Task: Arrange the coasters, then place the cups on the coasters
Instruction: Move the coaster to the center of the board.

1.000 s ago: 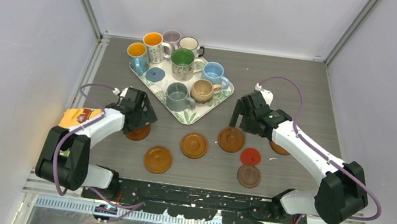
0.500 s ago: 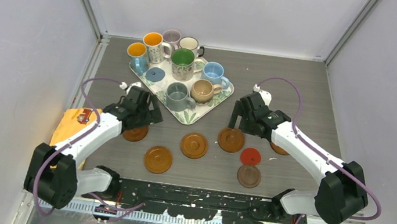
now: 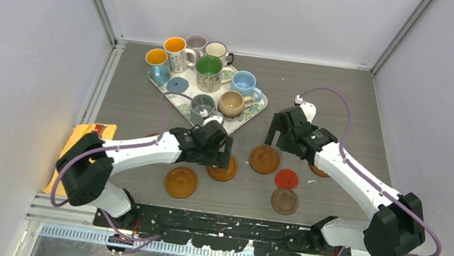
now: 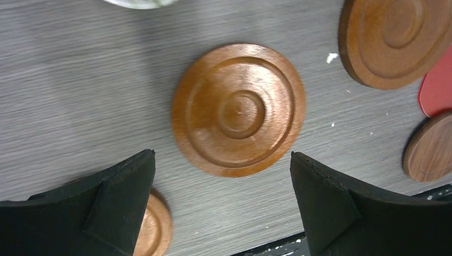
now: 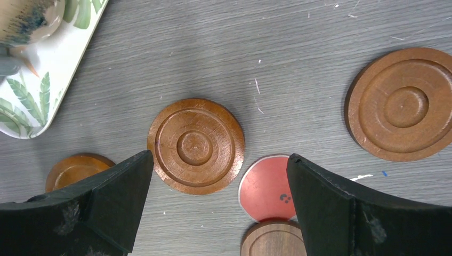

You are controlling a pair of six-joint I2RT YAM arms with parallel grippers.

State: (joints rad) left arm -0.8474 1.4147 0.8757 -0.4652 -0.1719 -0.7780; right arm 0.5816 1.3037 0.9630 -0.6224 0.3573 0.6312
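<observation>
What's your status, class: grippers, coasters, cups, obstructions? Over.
Left gripper open, empty, above a coaster. Right gripper open, empty, above second coaster. Cups by tray, none on coasters. Nothing in the way.

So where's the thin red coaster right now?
In the top view the red coaster lies flat, right of centre, just beyond the dark brown coaster and to the right of an orange-brown coaster.

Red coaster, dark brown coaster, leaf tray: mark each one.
red coaster (image 5: pixel 264 186), right wrist view, its centre.
dark brown coaster (image 3: pixel 284 201), top view, its centre.
leaf tray (image 5: pixel 48 80), right wrist view, bare surface near its corner.
</observation>
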